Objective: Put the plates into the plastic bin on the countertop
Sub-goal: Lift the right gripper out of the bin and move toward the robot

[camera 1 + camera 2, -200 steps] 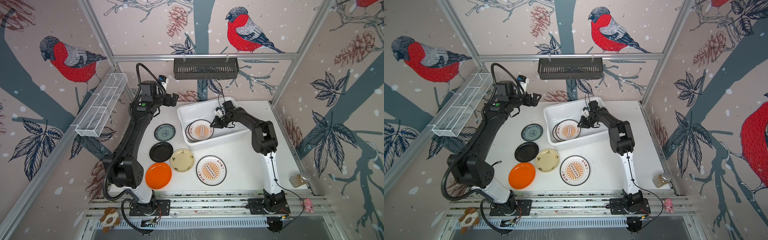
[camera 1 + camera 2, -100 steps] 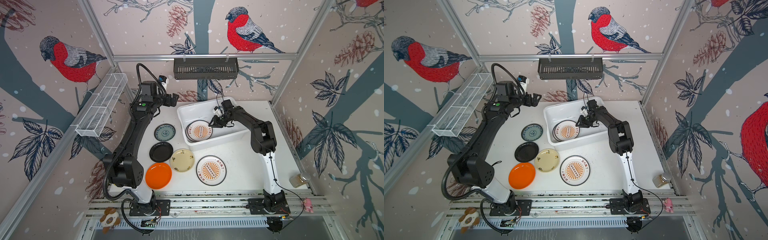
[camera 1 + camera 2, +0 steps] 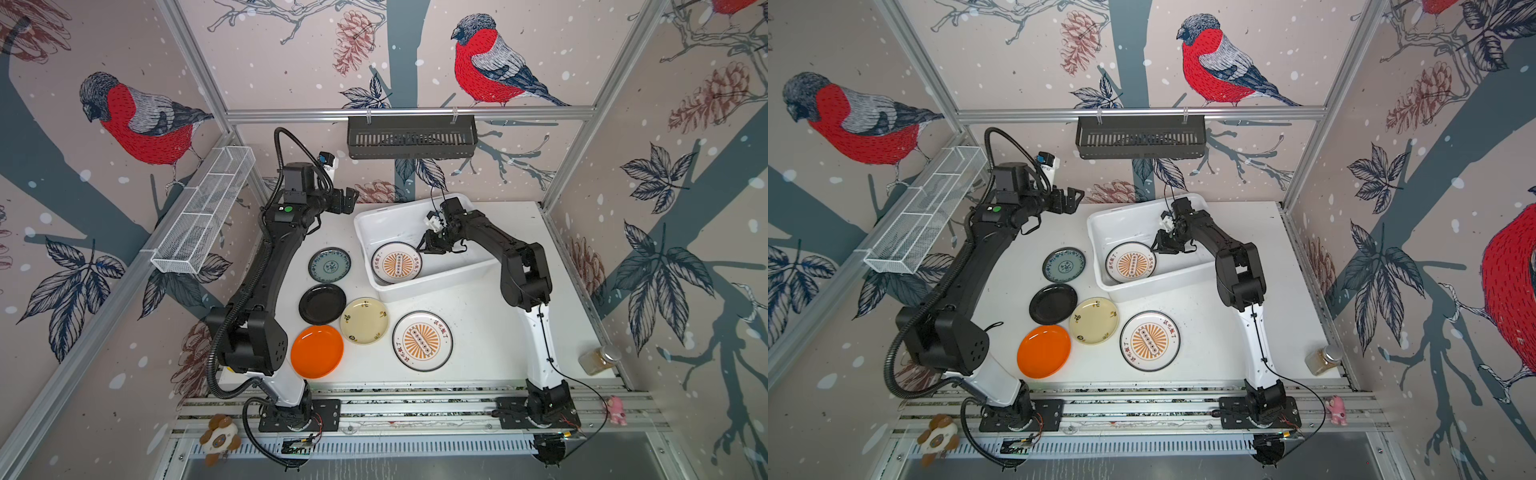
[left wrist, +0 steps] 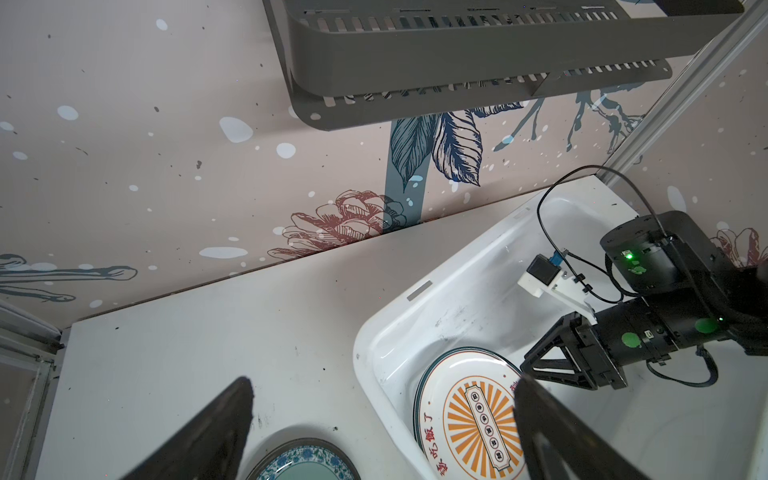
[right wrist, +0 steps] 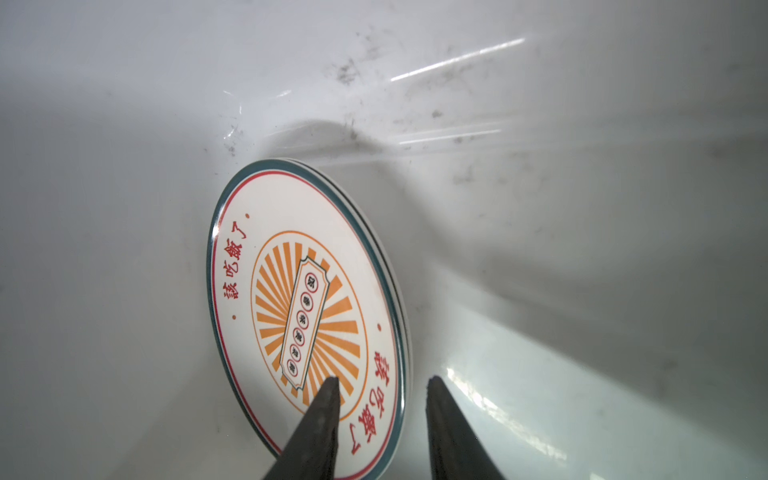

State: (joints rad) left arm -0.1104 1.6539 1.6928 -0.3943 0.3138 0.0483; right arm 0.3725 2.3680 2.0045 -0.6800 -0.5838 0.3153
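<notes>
The plastic bin (image 3: 436,282) stands at the back of the countertop (image 3: 478,316). Two sunburst plates (image 3: 397,264) lie stacked in its left end. My right gripper (image 3: 426,247) is low inside the bin, open; its fingers straddle the top plate's (image 5: 291,257) rim without pinching it (image 5: 382,380). Five plates sit on the countertop: teal (image 3: 329,264), black (image 3: 322,304), cream (image 3: 364,321), orange (image 3: 317,351) and a third sunburst plate (image 3: 422,340). My left gripper (image 3: 347,199) hangs wide open and empty above the back left of the bin (image 4: 382,379).
A black slatted basket (image 3: 411,137) hangs on the back wall above the bin. A white wire rack (image 3: 203,216) runs along the left wall. A small jar (image 3: 598,359) stands at the front right corner.
My right gripper's jaws have parted and let go of the top sunburst plate, which now rests on the one beneath. The left arm has not moved.
</notes>
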